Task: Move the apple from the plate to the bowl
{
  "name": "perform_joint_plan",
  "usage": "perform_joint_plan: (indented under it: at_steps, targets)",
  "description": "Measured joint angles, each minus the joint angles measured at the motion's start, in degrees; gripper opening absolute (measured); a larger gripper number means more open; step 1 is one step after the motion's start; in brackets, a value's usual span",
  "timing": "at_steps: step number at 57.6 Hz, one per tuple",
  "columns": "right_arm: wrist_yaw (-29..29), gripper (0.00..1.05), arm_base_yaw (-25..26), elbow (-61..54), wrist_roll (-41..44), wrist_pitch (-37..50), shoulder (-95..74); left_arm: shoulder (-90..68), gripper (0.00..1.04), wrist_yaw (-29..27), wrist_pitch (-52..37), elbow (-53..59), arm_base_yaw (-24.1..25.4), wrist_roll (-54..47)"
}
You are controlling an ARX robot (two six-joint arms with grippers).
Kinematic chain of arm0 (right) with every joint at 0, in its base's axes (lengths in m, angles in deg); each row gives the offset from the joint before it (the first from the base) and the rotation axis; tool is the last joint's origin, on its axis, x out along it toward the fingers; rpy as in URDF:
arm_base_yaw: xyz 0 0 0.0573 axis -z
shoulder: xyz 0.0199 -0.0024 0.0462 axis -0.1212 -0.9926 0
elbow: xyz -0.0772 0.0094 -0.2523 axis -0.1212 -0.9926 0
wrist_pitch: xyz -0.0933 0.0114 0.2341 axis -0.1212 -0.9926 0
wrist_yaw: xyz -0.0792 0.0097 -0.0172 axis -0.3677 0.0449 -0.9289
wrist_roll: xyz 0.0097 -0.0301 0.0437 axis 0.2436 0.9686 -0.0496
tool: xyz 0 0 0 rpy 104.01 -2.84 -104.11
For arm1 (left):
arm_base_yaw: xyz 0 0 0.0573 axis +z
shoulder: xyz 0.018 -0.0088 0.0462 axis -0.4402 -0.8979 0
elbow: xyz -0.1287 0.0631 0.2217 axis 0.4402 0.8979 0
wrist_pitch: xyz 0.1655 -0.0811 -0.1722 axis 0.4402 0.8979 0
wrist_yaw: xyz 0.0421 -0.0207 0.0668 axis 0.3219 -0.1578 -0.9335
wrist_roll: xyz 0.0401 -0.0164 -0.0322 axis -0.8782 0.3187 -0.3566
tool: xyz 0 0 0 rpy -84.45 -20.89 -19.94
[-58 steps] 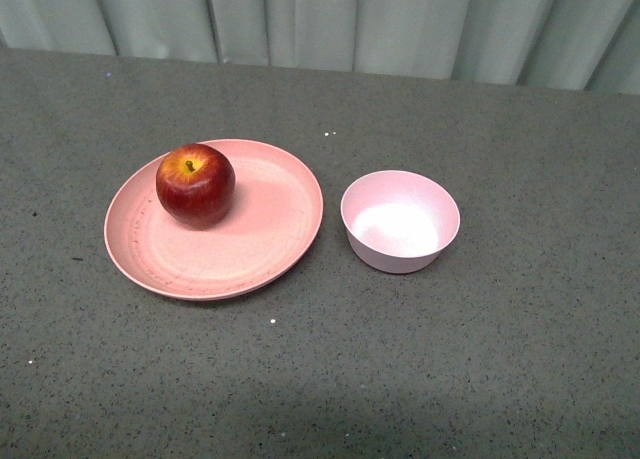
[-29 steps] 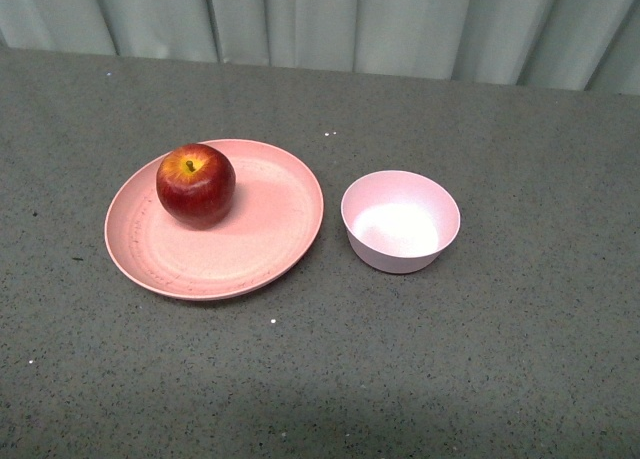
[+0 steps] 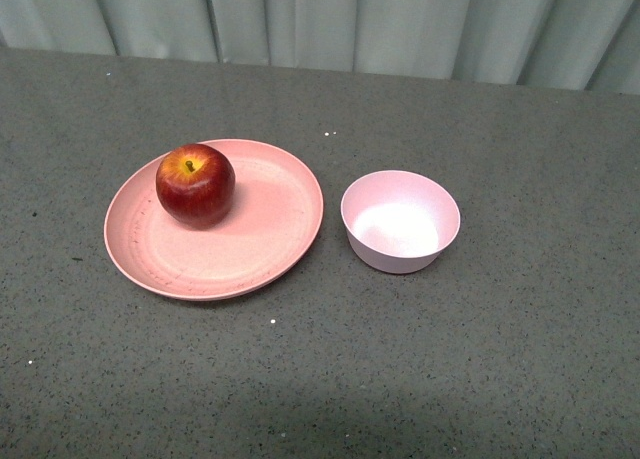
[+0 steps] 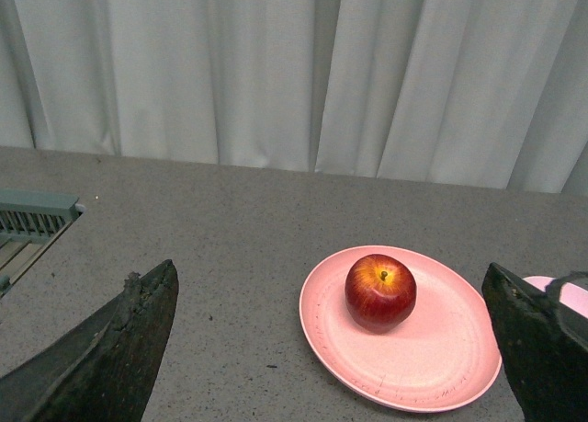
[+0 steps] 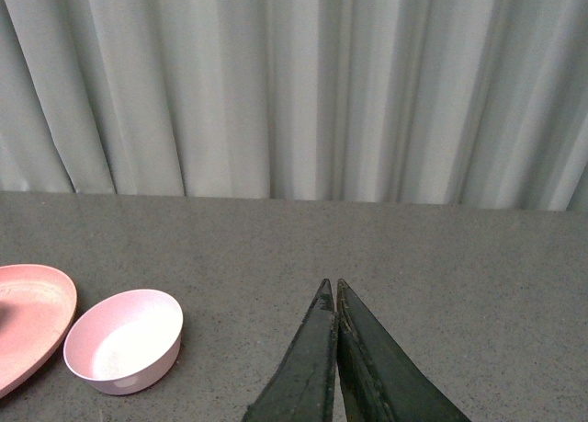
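Note:
The dark red apple sits on the left back part of the salmon-pink plate. The small pale pink bowl stands empty just right of the plate. Neither arm shows in the front view. In the left wrist view the apple rests on the plate, a good way ahead of my open, empty left gripper, with a sliver of the bowl beside one finger. My right gripper is shut and empty over bare table, with the bowl and the plate's edge off to one side.
The dishes stand on a grey speckled table with a pale curtain along its far edge. A grey-green slatted thing lies at the table's edge in the left wrist view.

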Motion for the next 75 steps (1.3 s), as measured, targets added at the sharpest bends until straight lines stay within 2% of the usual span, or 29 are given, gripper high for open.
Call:
perform_joint_plan:
  at_steps: [14, 31, 36, 38, 40, 41, 42, 44, 46, 52, 59, 67, 75]
  targets:
    - [0.02, 0.48, 0.0, 0.0, 0.0, 0.0, 0.04, 0.0, 0.98, 0.0, 0.0, 0.0, 0.0, 0.0]
    - [0.02, 0.97, 0.0, 0.0, -0.04, 0.0, 0.04, 0.0, 0.98, 0.0, 0.0, 0.0, 0.0, 0.0]
    - [0.02, 0.95, 0.0, 0.0, -0.02, 0.0, 0.04, 0.0, 0.98, 0.0, 0.0, 0.0, 0.0, 0.0]
    - [0.02, 0.95, 0.0, 0.0, -0.04, 0.0, 0.04, -0.35, 0.98, -1.57, 0.39, -0.09, -0.46, 0.15]
    - [0.04, 0.95, 0.0, 0.0, -0.02, 0.0, 0.04, -2.49, 0.98, -9.66, 3.85, -1.18, -2.86, 2.12]
    - [0.04, 0.95, 0.0, 0.0, -0.02, 0.0, 0.04, -3.39, 0.98, -10.64, 4.52, -1.51, -3.48, 2.36]
    - [0.02, 0.95, 0.0, 0.0, -0.04, -0.02, 0.04, -5.49, 0.98, -15.43, 5.03, -1.95, -4.35, 3.63]
    - [-0.11, 0.95, 0.0, 0.0, -0.04, -0.02, 0.07, -9.79, 0.98, -21.03, 4.02, -2.16, -5.31, 5.03]
    - [-0.04, 0.95, 0.02, 0.0, -0.02, -0.02, 0.07, -15.12, 0.98, -23.32, 0.28, -2.16, -5.33, 6.58]
    - [0.02, 0.95, 0.02, 0.0, -0.04, -0.02, 0.04, -26.36, 0.98, -23.43, -9.9, -2.84, -5.22, 9.03]
    - [0.02, 0.95, 0.02, 0.0, -0.04, -0.02, 0.04, -44.63, 0.98, -21.86, -25.75, -5.9, -5.99, 10.84]
    - [0.02, 0.95, 0.02, 0.0, -0.04, -0.02, 0.07, -68.87, 0.98, -17.09, -40.87, -13.0, -7.45, 15.5]
    - [0.04, 0.95, 0.02, 0.0, -0.04, -0.02, 0.07, -85.57, 0.98, -14.97, -46.12, -20.72, -10.32, 16.92]
